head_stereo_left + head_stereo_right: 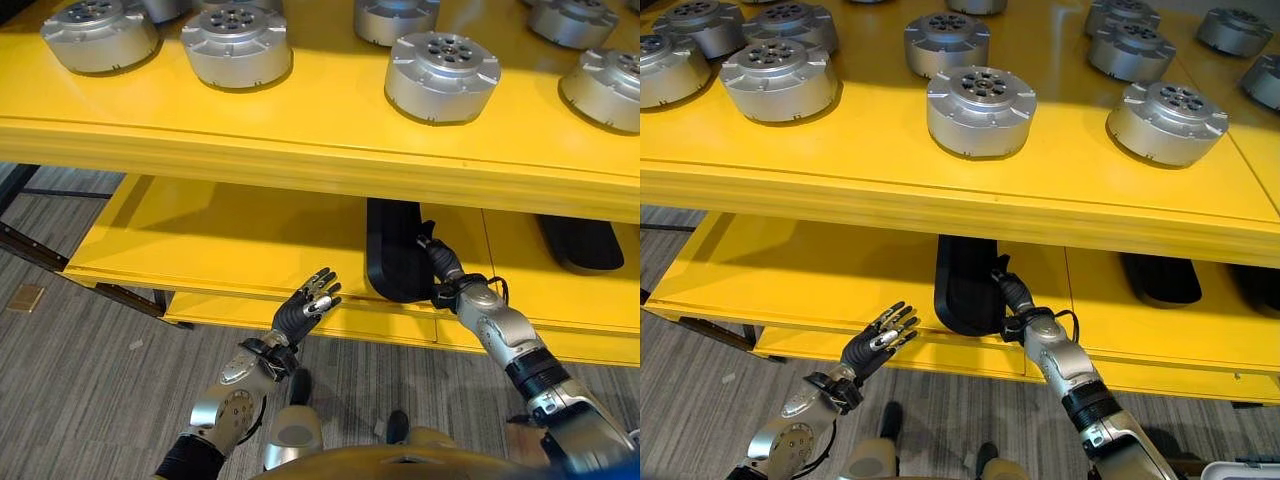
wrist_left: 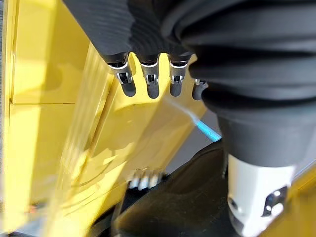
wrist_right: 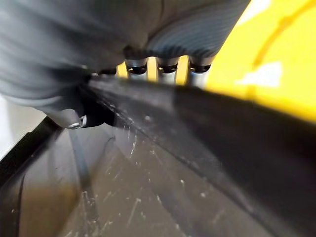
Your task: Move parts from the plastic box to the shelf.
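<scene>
Several round silver parts (image 1: 442, 75) stand on the top yellow shelf (image 1: 300, 135). A black plastic box (image 1: 965, 280) sits on the lower yellow shelf (image 1: 230, 235), tucked under the top one. My right hand (image 1: 1018, 302) grips the box's right side edge. In the right wrist view its fingers (image 3: 165, 69) hook over the box's rim (image 3: 207, 133) with the thumb on the inside. My left hand (image 1: 303, 308) hovers in front of the lower shelf's edge, left of the box, fingers (image 2: 148, 81) straight and holding nothing.
A second black box (image 1: 582, 243) lies further right on the lower shelf. The top shelf's thick front lip overhangs the lower shelf. Grey carpet floor (image 1: 80, 380) lies below, with a dark frame bar (image 1: 30, 245) at the left.
</scene>
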Tool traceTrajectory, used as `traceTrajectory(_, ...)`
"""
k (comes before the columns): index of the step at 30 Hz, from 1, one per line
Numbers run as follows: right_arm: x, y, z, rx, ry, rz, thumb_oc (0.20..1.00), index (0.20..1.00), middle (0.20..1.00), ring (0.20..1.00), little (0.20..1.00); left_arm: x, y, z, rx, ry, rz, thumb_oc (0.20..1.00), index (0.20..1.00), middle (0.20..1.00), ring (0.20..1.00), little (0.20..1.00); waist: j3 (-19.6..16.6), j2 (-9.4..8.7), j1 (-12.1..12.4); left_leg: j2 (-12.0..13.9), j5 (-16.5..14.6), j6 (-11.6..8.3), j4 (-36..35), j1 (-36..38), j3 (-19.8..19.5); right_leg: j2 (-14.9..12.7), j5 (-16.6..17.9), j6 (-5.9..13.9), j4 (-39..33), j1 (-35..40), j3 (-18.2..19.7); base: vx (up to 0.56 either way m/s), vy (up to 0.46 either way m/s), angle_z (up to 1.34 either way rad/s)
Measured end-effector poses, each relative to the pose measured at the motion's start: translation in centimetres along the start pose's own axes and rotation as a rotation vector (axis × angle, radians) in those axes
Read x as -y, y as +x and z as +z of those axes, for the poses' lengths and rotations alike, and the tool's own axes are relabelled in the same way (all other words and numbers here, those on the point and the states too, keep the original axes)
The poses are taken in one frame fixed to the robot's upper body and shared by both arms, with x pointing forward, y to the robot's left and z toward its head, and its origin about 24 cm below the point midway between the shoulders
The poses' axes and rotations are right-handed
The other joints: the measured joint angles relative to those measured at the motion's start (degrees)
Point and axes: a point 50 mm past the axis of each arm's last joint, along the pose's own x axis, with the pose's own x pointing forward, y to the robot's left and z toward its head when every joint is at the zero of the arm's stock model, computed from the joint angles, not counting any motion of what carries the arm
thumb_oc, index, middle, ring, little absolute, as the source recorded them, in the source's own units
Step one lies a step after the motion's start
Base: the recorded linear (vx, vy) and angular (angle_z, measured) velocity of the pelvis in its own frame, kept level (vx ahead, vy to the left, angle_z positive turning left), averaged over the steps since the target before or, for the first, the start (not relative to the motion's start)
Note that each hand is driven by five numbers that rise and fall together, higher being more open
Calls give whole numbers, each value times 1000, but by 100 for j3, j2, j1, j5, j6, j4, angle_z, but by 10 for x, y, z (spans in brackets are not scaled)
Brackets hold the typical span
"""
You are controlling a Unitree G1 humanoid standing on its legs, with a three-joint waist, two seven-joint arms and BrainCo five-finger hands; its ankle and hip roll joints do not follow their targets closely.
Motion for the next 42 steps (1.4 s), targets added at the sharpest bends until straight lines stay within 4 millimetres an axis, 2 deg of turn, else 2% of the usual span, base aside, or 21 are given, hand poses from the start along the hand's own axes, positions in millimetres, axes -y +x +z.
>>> traceTrajectory(2, 8, 0, 4, 10, -10, -20, 200, 200, 200, 200, 200, -3, -2, -1, -7, 5, 10, 1000, 1000, 1000, 1000, 1000, 24, 135, 46, 30, -39, 72, -44, -18, 73, -13, 31, -71, 42, -65, -92, -170, 181, 14)
traceTrajectory(3, 12, -1, 6, 14, -8, -31, 200, 200, 200, 200, 200, -4, -1, 2, -6, 17, 8, 1000, 1000, 1000, 1000, 1000, 43, 155, -79, 88, -364, 350, 126, -147, 639, -128, 17, -87, 57, -74, -179, -111, 172, 34)
traceTrajectory(4, 14, -1, 5, 13, -6, -41, 200, 200, 200, 200, 200, -3, 1, 5, 2, 24, 0, 1000, 1000, 1000, 1000, 1000, 92, 63, -154, 64, -494, 517, 378, -214, 918, -296, 11, -82, 98, -113, -265, -101, 252, 33)
traceTrajectory(5, 17, -2, 5, 10, -11, -46, 200, 200, 200, 200, 200, 1, 5, 8, 12, 27, -19, 1000, 1000, 1000, 1000, 1000, 99, 31, -225, -76, -571, 574, 784, -138, 1124, -506, -24, -7, 203, -98, -226, -21, 239, 15)
traceTrajectory(6, 19, -3, 5, 10, -14, -52, 200, 200, 200, 200, 200, 4, 6, 7, 21, 18, -24, 1000, 1000, 1000, 1000, 1000, 49, 113, -352, -50, -663, 468, 847, -43, 1128, -493, -37, 65, 213, -78, -248, -8, 305, 16)
traceTrajectory(7, 21, -3, 6, 13, -6, -64, 200, 200, 200, 200, 200, 6, 9, 10, 33, 22, -33, 1000, 1000, 1000, 1000, 1000, 30, 176, -461, -60, -641, 193, 674, 50, 1126, -496, -43, 120, 252, -44, -259, -4, 324, 19)
traceTrajectory(9, 16, -2, 5, 15, 49, -75, 200, 200, 200, 200, 200, 11, 18, 26, 76, 61, -55, 1000, 1000, 1000, 1000, 1000, 75, -189, -443, -258, -525, 255, 499, 161, 1126, -649, -2, 180, 268, -37, -259, -33, 283, 10)
traceTrajectory(12, 6, 0, 5, 19, 86, -55, 200, 200, 200, 200, 200, 5, 16, 30, 59, 103, -33, 1000, 1000, 1000, 1000, 1000, -1, -474, -353, -285, -548, 273, 489, 174, 1155, -679, 18, 191, 262, -42, -252, -32, 168, -2)
traceTrajectory(16, 4, 0, 5, 23, 93, -47, 200, 200, 200, 200, 200, 2, 13, 28, 28, 132, -32, 1000, 1000, 1000, 1000, 1000, 23, -547, -301, -326, -548, 317, 392, 214, 1312, -740, 106, 294, 265, -179, -115, -73, 124, -17)
traceTrajectory(20, 2, 1, 6, 23, 92, -26, 200, 200, 200, 200, 200, -2, 3, 21, 4, 132, -18, 1000, 1000, 1000, 1000, 1000, 95, -573, -263, -135, -410, 337, 69, 355, 1862, -591, 787, 287, 40, -451, -337, -140, -56, -75)
traceTrajectory(21, 4, 0, 6, 24, 91, -27, 200, 200, 200, 200, 200, -2, 3, 19, -1, 127, -11, 1000, 1000, 1000, 1000, 1000, 170, -558, -317, -90, -377, 392, 30, 374, 1891, -541, 809, 286, 126, -458, -278, -124, -165, -29)
traceTrajectory(22, 9, -1, 3, 19, 93, -36, 200, 200, 200, 200, 200, -3, 4, 15, -6, 112, -2, 1000, 1000, 1000, 1000, 1000, 213, -516, -386, -25, -351, 419, 2, 356, 1845, -544, 699, 350, 457, -570, -158, -158, -284, 56)
traceTrajectory(23, 22, -6, -7, -10, 93, -70, 200, 200, 200, 200, 200, 5, 10, 24, 29, 126, -35, 1000, 1000, 1000, 1000, 1000, 171, -588, -402, 19, -349, 353, 173, 68, 1556, -378, 444, 320, 714, -731, 194, -167, -258, 60)
traceTrajectory(24, 24, -7, -7, -11, 87, -71, 200, 200, 200, 200, 200, 5, 10, 28, 40, 138, -41, 1000, 1000, 1000, 1000, 1000, 157, -652, -281, -5, -335, 328, 232, -64, 1549, -387, 354, 276, 629, -749, 195, -220, -304, 51)
traceTrajectory(25, 24, -6, -4, -2, 85, -69, 200, 200, 200, 200, 200, 5, 9, 33, 47, 153, -43, 1000, 1000, 1000, 1000, 1000, 163, -718, -206, -10, -331, 321, 330, -195, 1522, -387, 300, 197, 506, -780, 163, -201, -190, 4)
traceTrajectory(26, 22, -1, 12, 37, 78, -62, 200, 200, 200, 200, 200, 5, 12, 42, 57, 183, -44, 1000, 1000, 1000, 1000, 1000, 214, -749, -108, 17, -291, 270, 489, -458, 1449, -341, 195, 163, 265, -817, 138, -188, -147, 8)
traceTrajectory(28, 20, 4, 34, 92, 68, -55, 200, 200, 200, 200, 200, 8, 15, 44, 67, 182, -46, 1000, 1000, 1000, 1000, 1000, 401, -475, -89, 127, -190, 239, 529, -587, 1373, -165, 309, 86, 185, -847, 115, -136, -86, 5)
traceTrajectory(31, 25, 4, 43, 113, 48, -64, 200, 200, 200, 200, 200, 17, 19, 36, 58, 145, -71, 1000, 1000, 1000, 1000, 1000, 553, -207, -75, 241, -108, 184, 489, -595, 1290, -34, 326, 19, 158, -808, 29, -51, -52, 8)
traceTrajectory(36, 45, -1, 43, 85, 7, -126, 200, 200, 200, 200, 200, 30, 22, 18, -6, 112, -131, 1000, 1000, 1000, 1000, 1000, 615, -189, -90, 252, -68, 138, 471, -608, 1199, -2, 305, -14, 148, -805, -3, -98, -31, 3)
traceTrajectory(40, 56, -3, 51, 99, -17, -152, 200, 200, 200, 200, 200, 35, 30, 29, 10, 141, -162, 1000, 1000, 1000, 1000, 1000, 746, -205, -96, 221, -76, 150, 530, -722, 1178, -38, 272, -13, 255, -929, -37, -152, 3, 3)
traceTrajectory(42, 58, 2, 78, 152, -28, -162, 200, 200, 200, 200, 200, 42, 38, 44, 30, 189, -200, 1000, 1000, 1000, 1000, 1000, 992, -194, -122, 209, -87, 174, 687, -923, 1156, -92, 155, -23, 606, -1208, -36, -229, 23, 5)
